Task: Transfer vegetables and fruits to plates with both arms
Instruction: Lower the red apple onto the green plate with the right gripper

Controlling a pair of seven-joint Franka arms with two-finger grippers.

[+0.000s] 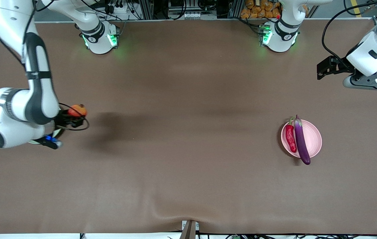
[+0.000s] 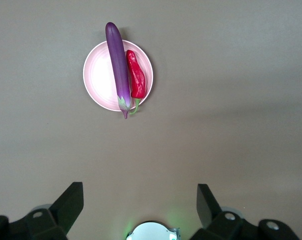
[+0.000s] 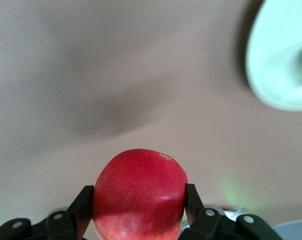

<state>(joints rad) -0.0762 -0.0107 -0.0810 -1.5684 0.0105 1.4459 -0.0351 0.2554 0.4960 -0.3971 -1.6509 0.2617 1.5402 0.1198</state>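
Note:
My right gripper (image 1: pixel 73 117) is shut on a round red fruit (image 1: pixel 77 110), which hangs over the table just beside the pale mint green plate (image 3: pixel 281 60). In the right wrist view the fruit (image 3: pixel 139 185) fills the span between both black fingers (image 3: pixel 86 205). The right arm hides most of that plate in the front view. A pale pink plate (image 1: pixel 312 136) toward the left arm's end carries the purple eggplant (image 1: pixel 301 141) and the red chili pepper (image 1: pixel 290 137) side by side. My left gripper (image 1: pixel 323 68) waits open and holds nothing, high over the table near that end.
The brown table cover has a raised fold (image 1: pixel 188 212) near its front-camera edge. The two arm bases (image 1: pixel 100 38) glow green at the table's robot edge.

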